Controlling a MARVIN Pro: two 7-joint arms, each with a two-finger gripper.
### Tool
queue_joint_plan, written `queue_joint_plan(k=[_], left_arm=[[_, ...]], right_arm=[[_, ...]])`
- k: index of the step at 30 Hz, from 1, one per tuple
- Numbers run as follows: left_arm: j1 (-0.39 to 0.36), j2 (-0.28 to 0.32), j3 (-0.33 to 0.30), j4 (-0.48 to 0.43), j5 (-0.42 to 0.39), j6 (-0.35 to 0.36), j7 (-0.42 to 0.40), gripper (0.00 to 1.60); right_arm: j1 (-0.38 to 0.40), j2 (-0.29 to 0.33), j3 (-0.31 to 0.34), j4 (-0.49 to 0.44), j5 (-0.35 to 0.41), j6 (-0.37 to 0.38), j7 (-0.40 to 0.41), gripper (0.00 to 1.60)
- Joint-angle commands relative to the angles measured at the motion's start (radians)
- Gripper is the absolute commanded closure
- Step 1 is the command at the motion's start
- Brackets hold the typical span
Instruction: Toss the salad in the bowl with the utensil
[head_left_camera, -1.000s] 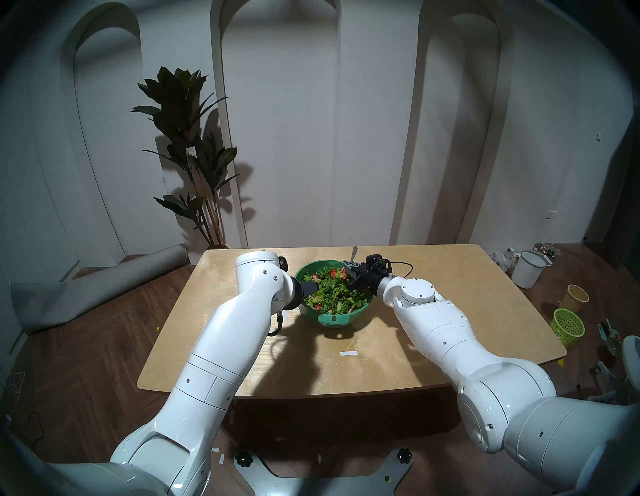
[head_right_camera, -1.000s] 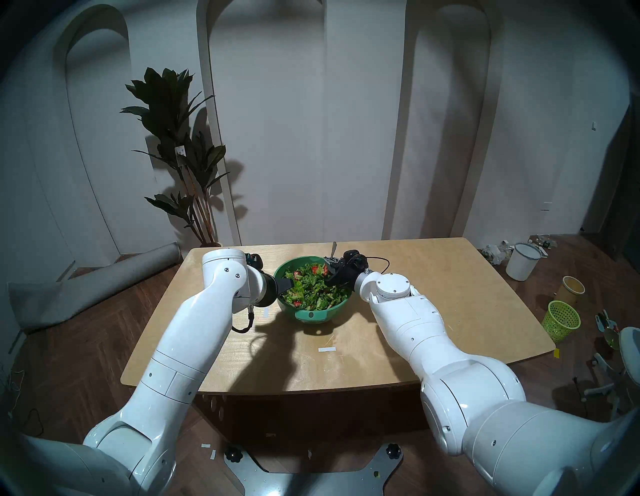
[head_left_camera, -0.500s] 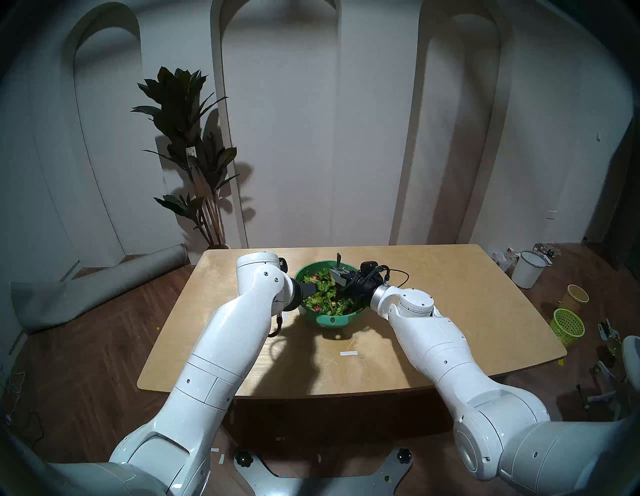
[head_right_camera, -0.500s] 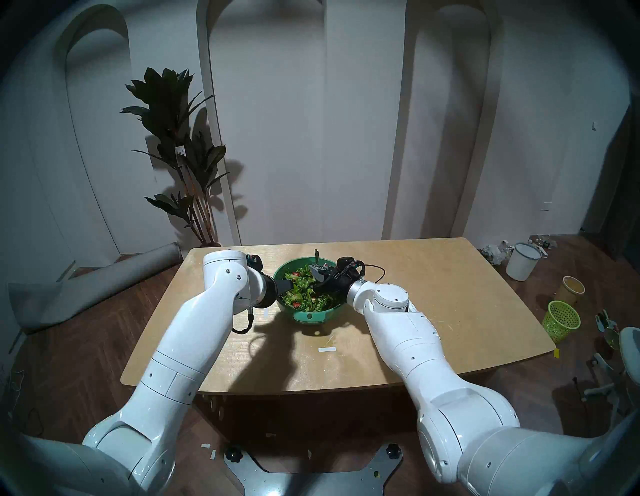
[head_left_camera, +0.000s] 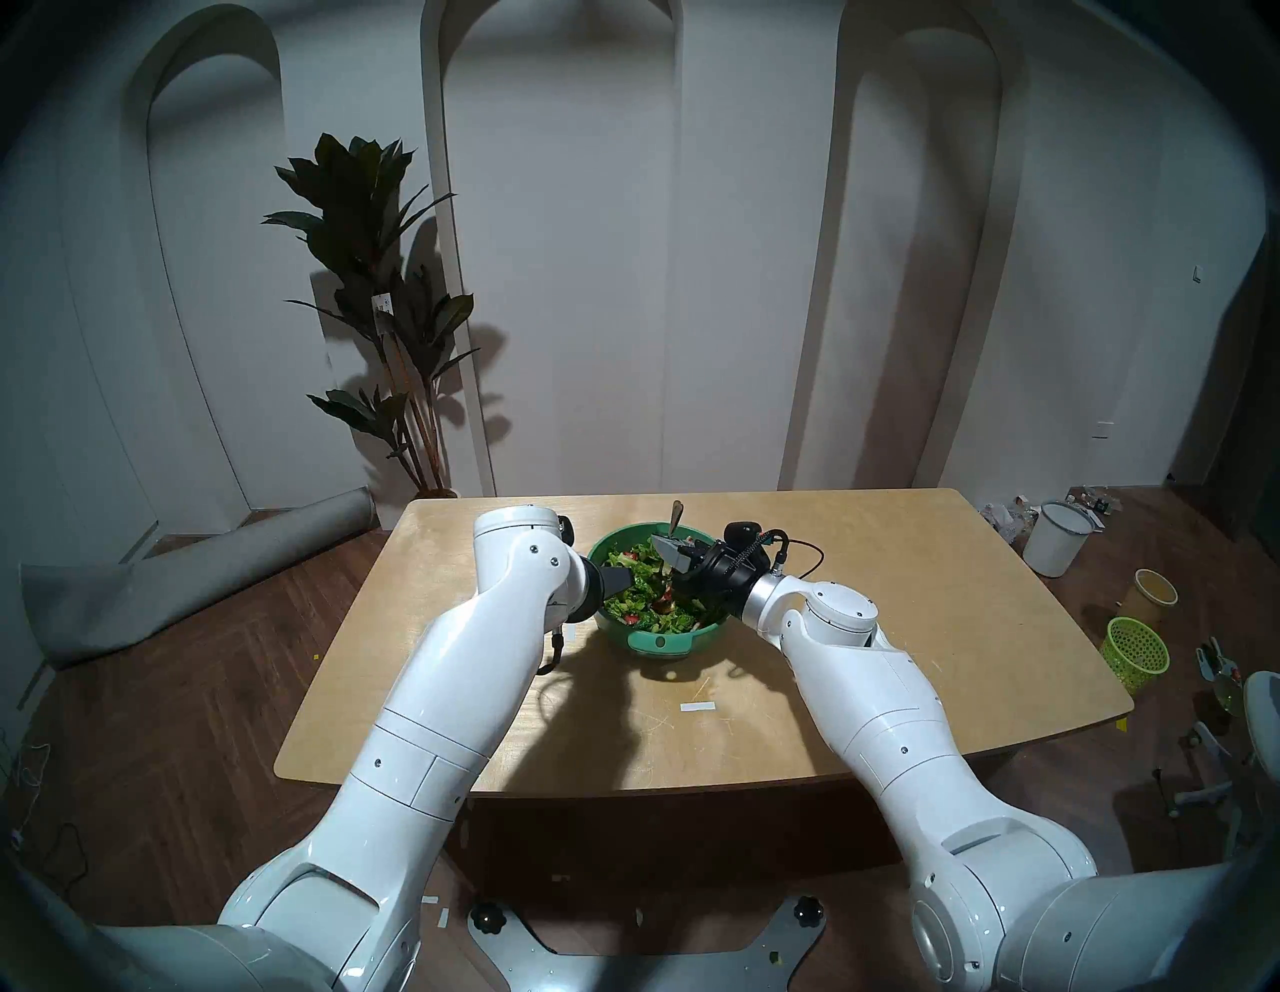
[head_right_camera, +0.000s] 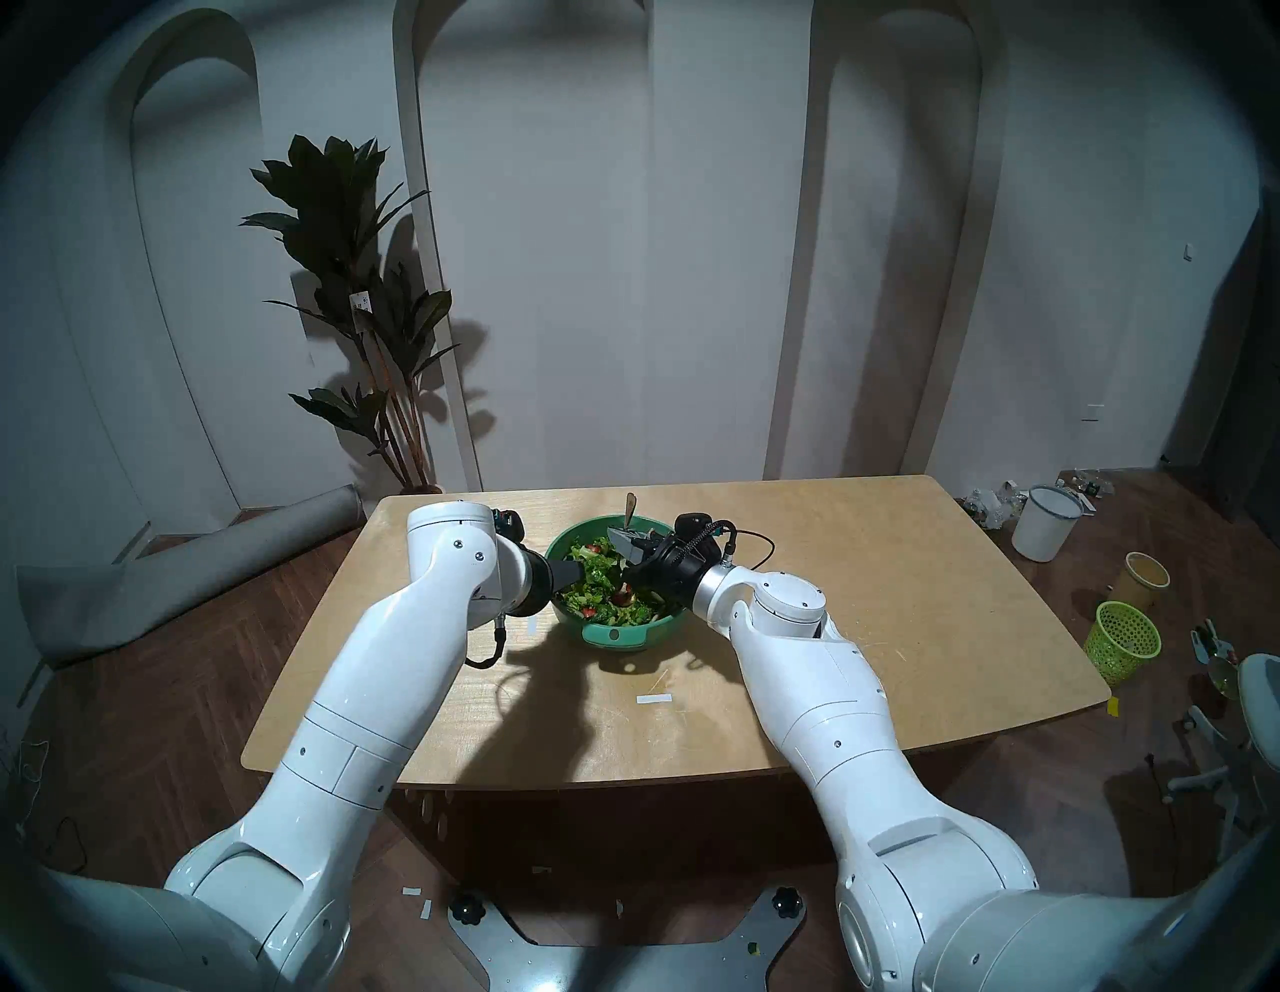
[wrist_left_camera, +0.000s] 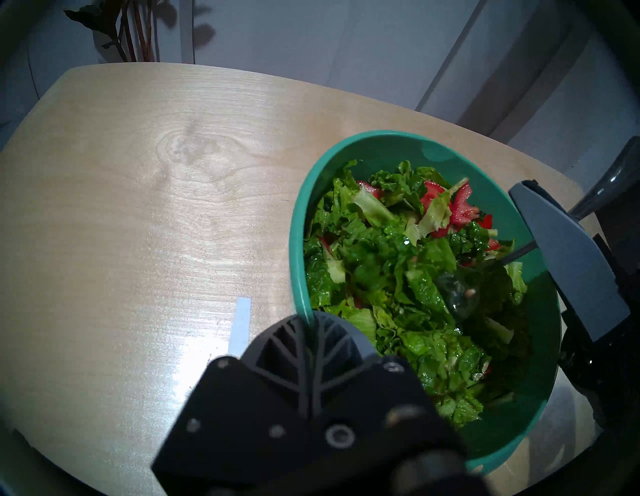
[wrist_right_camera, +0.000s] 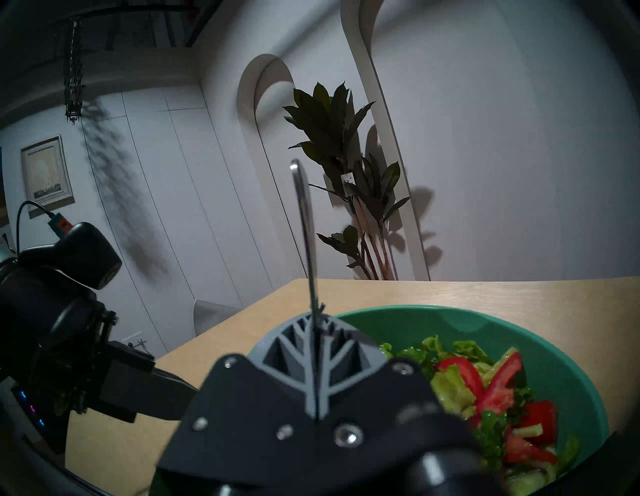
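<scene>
The bowl (head_left_camera: 658, 643) sits on the table (head_left_camera: 900, 554), a bit toward the far edge, and it is full of salad (wrist_left_camera: 398, 277): chopped lettuce with red pieces, wet and shiny under the light.

The left gripper (wrist_left_camera: 311, 332) is pressed together on the bowl's rim at its left side, one finger outside the wall and one inside against the leaves (the rim runs right between them in the left wrist view).

The right gripper (wrist_right_camera: 317, 332) comes in from the right, over the bowl, roughly level. Its fingers (wrist_left_camera: 571, 256) are clamped on the spoon (wrist_right_camera: 304, 221), pinching the thin handle partway along. The handle's free end sticks up above the gripper toward the far wall. The round end is down in the salad near the middle of the bowl, half sunk among the leaves, with a few bits lying in it.

A strip of pale tape (head_left_camera: 697, 706) lies on the table nearer the robot, well apart from the bowl. Off on the floor to the right stand a lime basket (head_left_camera: 1136, 654) and a white bucket (head_left_camera: 1056, 539).
</scene>
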Motion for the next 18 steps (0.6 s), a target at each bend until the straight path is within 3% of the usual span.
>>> queue_joint_plan(k=[1,9,18], left_arm=[[-0.026,-0.006,-0.005,-0.027,0.001,-0.002,0.062,1.60],[-0.025,-0.008,-0.007,-0.027,0.004,-0.002,0.060,1.60],[-0.025,-0.012,-0.009,-0.028,0.003,-0.002,0.072,1.60]], right_arm=[[-0.042,0.026,0.011,-0.116,-0.021,0.002,-0.042,1.60],[-0.070,0.042,0.088,-0.203,-0.011,-0.014,-0.117,1.60],[-0.157,0.034,0.131,-0.340,0.002,0.000,-0.174,1.60]])
